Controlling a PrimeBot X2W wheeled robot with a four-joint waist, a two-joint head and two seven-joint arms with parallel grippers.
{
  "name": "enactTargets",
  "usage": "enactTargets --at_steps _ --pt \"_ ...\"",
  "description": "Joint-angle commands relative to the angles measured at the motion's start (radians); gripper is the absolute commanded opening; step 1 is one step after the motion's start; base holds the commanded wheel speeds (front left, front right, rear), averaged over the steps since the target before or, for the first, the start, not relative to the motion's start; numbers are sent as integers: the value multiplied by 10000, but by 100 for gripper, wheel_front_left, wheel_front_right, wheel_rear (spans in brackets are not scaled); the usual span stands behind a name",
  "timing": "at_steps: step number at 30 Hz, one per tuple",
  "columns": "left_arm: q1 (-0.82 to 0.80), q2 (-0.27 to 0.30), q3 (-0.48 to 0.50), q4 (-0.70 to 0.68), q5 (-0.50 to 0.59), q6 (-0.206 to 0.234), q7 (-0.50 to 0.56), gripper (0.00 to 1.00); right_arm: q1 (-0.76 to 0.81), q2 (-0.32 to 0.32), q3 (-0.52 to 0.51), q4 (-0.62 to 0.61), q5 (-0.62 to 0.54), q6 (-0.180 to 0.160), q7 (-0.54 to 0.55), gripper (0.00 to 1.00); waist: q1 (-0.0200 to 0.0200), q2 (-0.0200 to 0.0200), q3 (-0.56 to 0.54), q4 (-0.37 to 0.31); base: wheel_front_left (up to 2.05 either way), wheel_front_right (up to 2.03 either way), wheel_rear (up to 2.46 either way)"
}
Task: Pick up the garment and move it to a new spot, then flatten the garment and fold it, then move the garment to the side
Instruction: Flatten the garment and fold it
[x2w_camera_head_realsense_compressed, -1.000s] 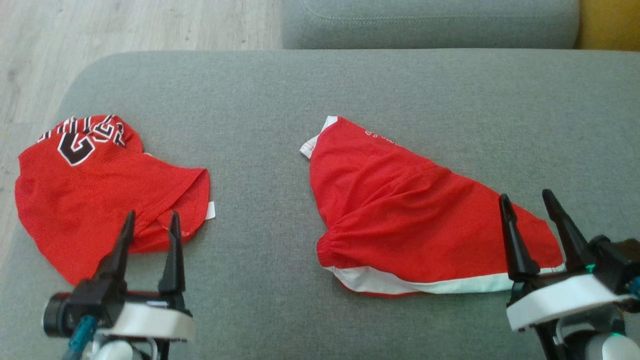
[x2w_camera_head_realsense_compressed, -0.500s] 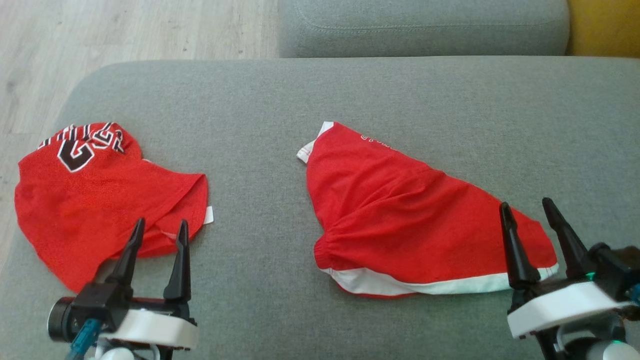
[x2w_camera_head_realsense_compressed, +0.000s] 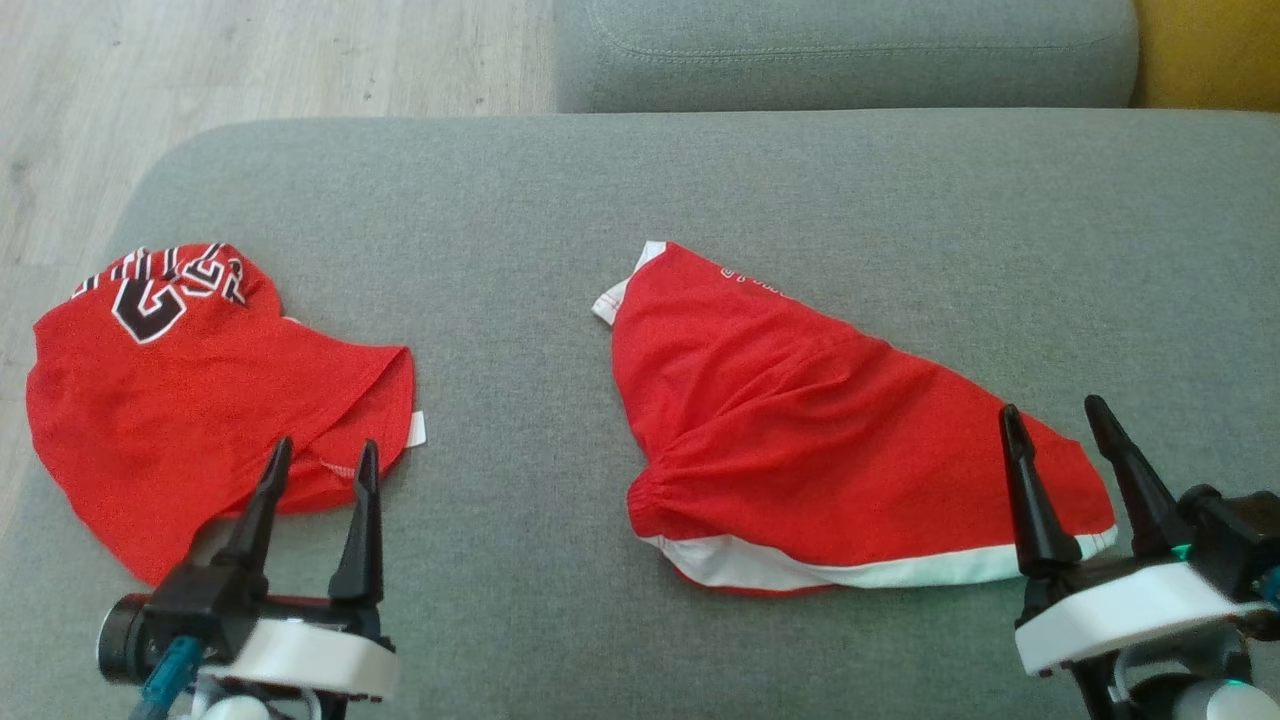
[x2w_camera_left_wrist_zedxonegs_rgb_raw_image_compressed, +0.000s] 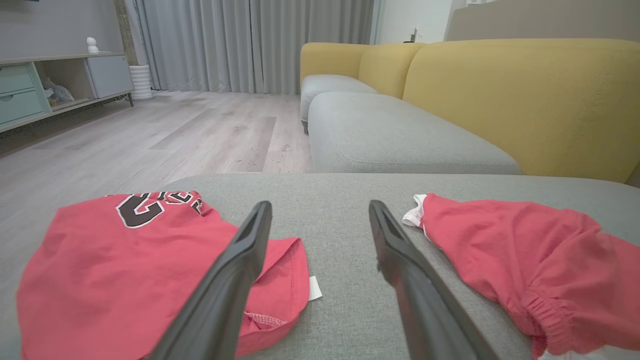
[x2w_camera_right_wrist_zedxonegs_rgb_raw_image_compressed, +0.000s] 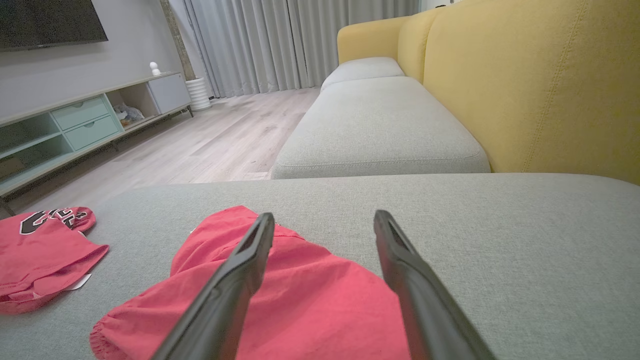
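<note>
At the near edge of the grey sofa seat (x2w_camera_head_realsense_compressed: 600, 180), my left tool (x2w_camera_head_realsense_compressed: 325, 442) and right tool (x2w_camera_head_realsense_compressed: 1050, 403) hover spread and empty. The red shorts (x2w_camera_head_realsense_compressed: 800, 420) lie crumpled mid-seat; a red jersey (x2w_camera_head_realsense_compressed: 170, 400) lies at the seat's left end.

The left gripper (x2w_camera_head_realsense_compressed: 326, 445) and right gripper (x2w_camera_head_realsense_compressed: 1050, 405) have tapered black fingers (x2w_camera_head_realsense_compressed: 358, 530), white housings (x2w_camera_head_realsense_compressed: 300, 655), one teal cable (x2w_camera_head_realsense_compressed: 170, 665).
</note>
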Motion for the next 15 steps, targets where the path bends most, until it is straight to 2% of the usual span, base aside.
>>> enactTargets --at_steps 1,4,11,15 --pt "-429 297 313 -369 -28 30 9 100 -302 -68 212 -330 81 -7 0 100 0 0 7 -2 0 0 0" --pt "-677 187 -59 -516 -11 -221 337 100 -280 -68 130 -330 87 -7 4 100 0 0 98 35 0 0 0" --pt "-1729 -830 -2010 -109 -287 -1714 2053 100 -440 -68 85 -299 105 -7 12 100 0 0 535 -83 0 0 0" --pt "-2127 -1297 -2612 635 -581 -2297 2754 100 -537 -68 133 -252 147 -7 3 100 0 0 764 -283 0 0 0"
